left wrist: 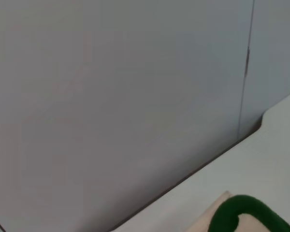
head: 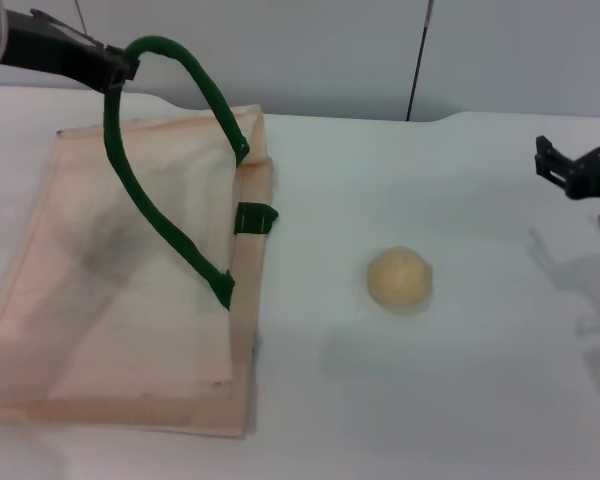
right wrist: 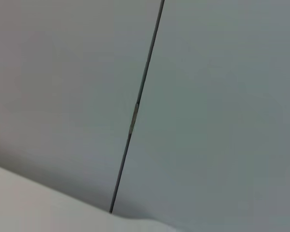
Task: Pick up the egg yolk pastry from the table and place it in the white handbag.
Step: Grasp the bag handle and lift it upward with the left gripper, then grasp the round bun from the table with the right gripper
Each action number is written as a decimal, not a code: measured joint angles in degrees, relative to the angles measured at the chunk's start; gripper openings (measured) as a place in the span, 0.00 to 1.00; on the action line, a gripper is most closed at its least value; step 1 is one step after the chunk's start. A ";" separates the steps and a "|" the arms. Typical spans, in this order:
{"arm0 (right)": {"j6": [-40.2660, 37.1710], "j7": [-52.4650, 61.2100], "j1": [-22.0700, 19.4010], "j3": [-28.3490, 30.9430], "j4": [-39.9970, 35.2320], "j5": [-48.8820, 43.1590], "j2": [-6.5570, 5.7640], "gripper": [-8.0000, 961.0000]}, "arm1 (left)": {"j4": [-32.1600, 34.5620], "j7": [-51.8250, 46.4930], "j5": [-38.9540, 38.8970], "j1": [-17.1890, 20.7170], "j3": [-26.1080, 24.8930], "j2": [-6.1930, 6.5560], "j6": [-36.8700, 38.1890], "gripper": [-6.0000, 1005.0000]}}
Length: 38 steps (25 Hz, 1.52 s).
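Observation:
The egg yolk pastry [head: 400, 278], a pale-yellow ball, sits alone on the white table [head: 460, 400], right of the bag. The white handbag [head: 110, 300] lies flat at the left, its opening edge facing the pastry. One dark green handle [head: 170, 150] is lifted up in an arc. My left gripper [head: 123, 68] is shut on the top of this handle at the far left. The handle [left wrist: 246, 215] also shows in the left wrist view. My right gripper [head: 570, 160] hovers open and empty at the right edge, apart from the pastry.
A grey wall [head: 330, 50] with a dark vertical seam [head: 417, 60] runs behind the table. A short green strap end [head: 255, 217] lies at the bag's right edge. The right wrist view shows only the wall [right wrist: 208, 96] and a strip of table.

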 joint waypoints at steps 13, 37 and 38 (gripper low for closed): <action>-20.48 -3.05 -0.75 -11.14 14.76 4.75 -3.64 0.86 | 3.34 -0.08 -1.93 1.98 -0.33 0.02 0.17 0.12; -20.00 -4.84 9.53 -20.42 8.53 24.17 -9.30 0.79 | 10.77 -0.03 -5.72 3.15 -1.95 0.11 -2.59 0.13; -19.96 -4.84 9.76 -20.86 8.70 24.27 -9.30 0.79 | 10.79 -0.04 -5.69 3.09 -1.99 0.11 -2.73 0.13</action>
